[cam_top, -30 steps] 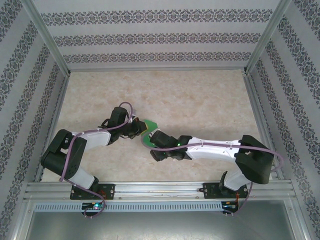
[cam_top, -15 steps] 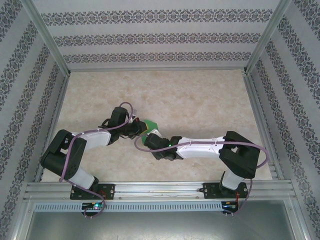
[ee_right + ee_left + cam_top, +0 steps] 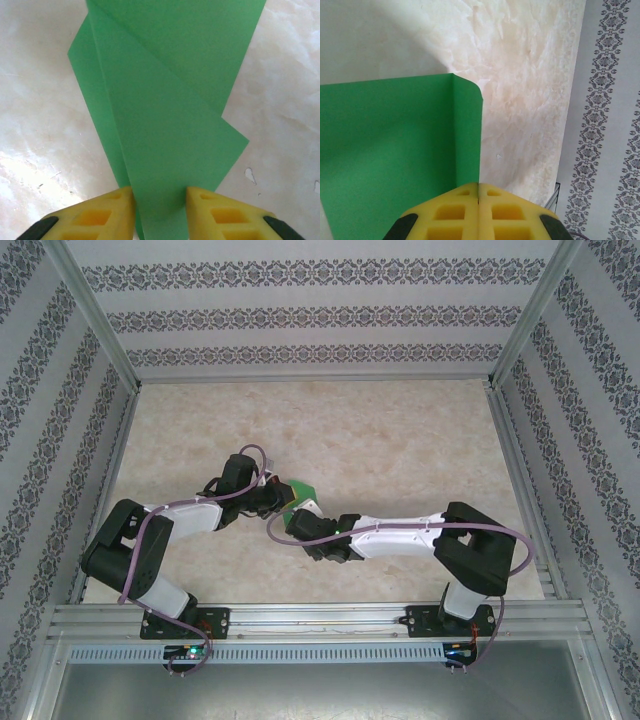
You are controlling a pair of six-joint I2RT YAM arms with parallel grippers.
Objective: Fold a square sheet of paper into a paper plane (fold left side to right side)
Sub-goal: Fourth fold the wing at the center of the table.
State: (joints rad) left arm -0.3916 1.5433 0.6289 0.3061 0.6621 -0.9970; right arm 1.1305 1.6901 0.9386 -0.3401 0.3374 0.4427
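Pinching the paper (image 3: pixel 395 145) with my left gripper (image 3: pixel 479 186), I am pressing the two yellow fingers flush together, with no gap showing between them. The green sheet is spreading ahead of these tips and off to their left. The sheet's right edge is running straight forward from the seam where the fingers meet.

My right gripper (image 3: pixel 160 192) is standing partly apart. The narrow end of the folded paper is passing between its fingers and fanning out ahead of the tips. I am judging this end as straddled rather than clamped, since the jaws are not meeting.

Handling notes:
- I am treating the paper as very light, thin and limp. It is likely to buckle if pushed and tear if the two grippers pull apart.
- It is likely to slide freely on the smooth table (image 3: pixel 40 125), so one end needs anchoring while the other is being worked.
- I am favouring a hold at an edge or on the doubled layers beside a crease, where the sheet is stiffest. I am avoiding the open middle.

Count:
- Paper: one piece, showing at least two overlapping flaps ahead of my right tips.
- Grippers: two, both at the paper, facing each other across it.
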